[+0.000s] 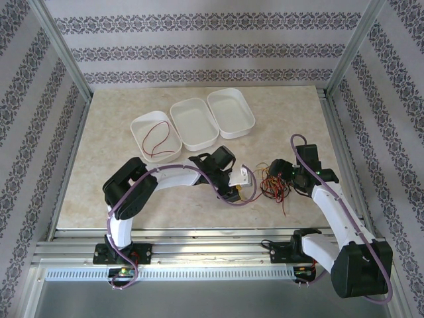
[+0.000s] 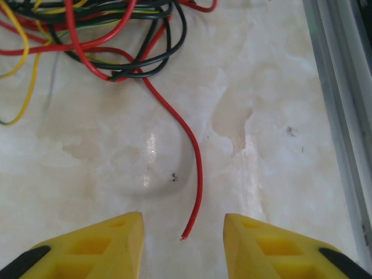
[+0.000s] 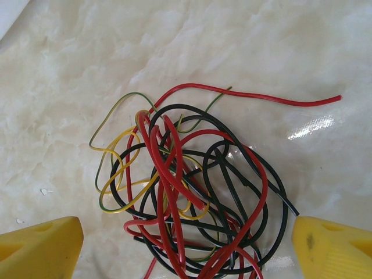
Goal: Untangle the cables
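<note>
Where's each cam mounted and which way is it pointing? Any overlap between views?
Top external: above and behind the bases, facing down over the table; left arm and right arm in view.
Left wrist: on the left arm, looking down past the left gripper at a loose red cable end.
Right wrist: on the right arm, looking down past the right gripper onto the cable tangle.
Shared: the cable tangle appears in all three.

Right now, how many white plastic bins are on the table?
3, in a row at the back: left white plastic bin, holding a red wire; middle bin; right bin. None look hidden.
</note>
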Controlling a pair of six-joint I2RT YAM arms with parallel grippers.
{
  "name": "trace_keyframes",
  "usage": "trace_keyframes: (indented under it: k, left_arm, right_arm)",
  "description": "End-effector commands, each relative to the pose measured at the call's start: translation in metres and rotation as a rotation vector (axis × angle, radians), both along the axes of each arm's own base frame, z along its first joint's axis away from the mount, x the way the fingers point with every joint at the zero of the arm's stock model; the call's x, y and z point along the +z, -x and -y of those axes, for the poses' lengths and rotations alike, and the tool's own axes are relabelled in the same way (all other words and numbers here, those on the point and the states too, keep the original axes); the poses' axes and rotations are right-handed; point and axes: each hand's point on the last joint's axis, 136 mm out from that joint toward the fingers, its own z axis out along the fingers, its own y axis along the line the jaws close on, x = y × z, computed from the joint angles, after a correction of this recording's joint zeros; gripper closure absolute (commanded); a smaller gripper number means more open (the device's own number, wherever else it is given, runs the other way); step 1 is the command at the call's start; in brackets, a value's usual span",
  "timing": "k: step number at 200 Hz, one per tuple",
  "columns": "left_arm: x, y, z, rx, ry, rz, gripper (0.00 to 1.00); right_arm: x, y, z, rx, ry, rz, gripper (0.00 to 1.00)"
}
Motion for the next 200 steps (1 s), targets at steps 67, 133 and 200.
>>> trace_keyframes:
  k: [67, 133, 200]
  left_arm:
    - [-0.038, 0.018, -0.006, -0.220, -0.054, 0.049, 0.59]
    - [-0.043, 0.022, -0.004, -0.230, -0.068, 0.019, 0.66]
    - [-0.047, 0.027, 0.003, -0.233, -0.071, 0.011, 0.71]
  right_arm:
    - [0.009, -0.004, -0.004, 0.015, -0.012, 0.058, 0.05]
    - [0.008, -0.002, -0.002, 0.007, -0.004, 0.063, 0.04]
    - [0.002, -0.001, -0.004, 0.013, -0.017, 0.050, 0.04]
